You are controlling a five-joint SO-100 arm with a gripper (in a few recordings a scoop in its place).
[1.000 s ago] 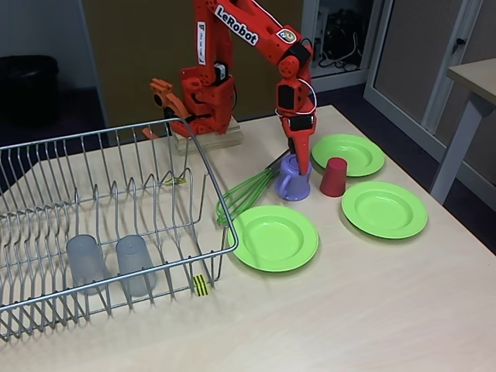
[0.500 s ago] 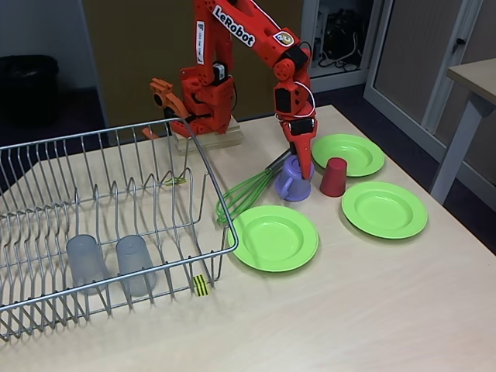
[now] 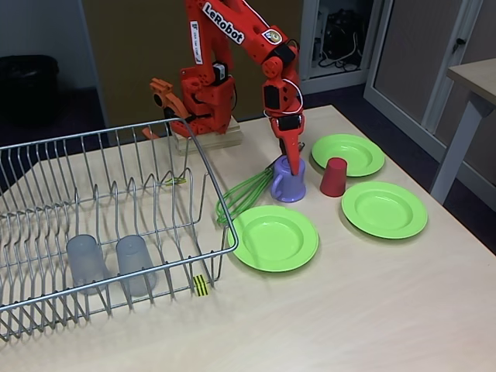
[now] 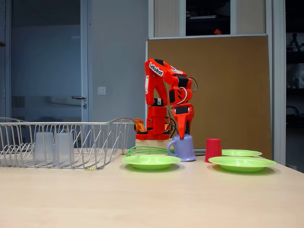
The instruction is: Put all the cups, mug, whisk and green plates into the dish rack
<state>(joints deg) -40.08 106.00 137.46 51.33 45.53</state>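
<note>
My orange gripper [image 3: 294,159] [image 4: 181,134] is part open at the lilac mug [image 3: 288,183] [image 4: 184,148], one finger reaching down outside it. The mug stands upside down just behind the nearest green plate [image 3: 275,236] [image 4: 151,161]. The whisk [image 3: 246,193] [image 4: 142,151] lies on the table left of the mug, its green loops toward the dish rack [image 3: 116,291] [image 4: 71,124]. Two frosted tumblers [image 3: 85,262] [image 3: 136,264] stand in the rack. The red cup [image 3: 334,177] [image 4: 213,149] stands between two more green plates [image 3: 384,208] [image 3: 347,153].
The arm's base sits on a wooden block [image 3: 208,140] behind the rack's far corner. A striped tag [image 3: 201,285] hangs on the rack's front. Another table [image 3: 474,81] stands off to the right. Bare tabletop lies in front of the plates.
The gripper has shifted left with the mug, which stands upside down on the table with its handle to the left. Everything else stayed put.
</note>
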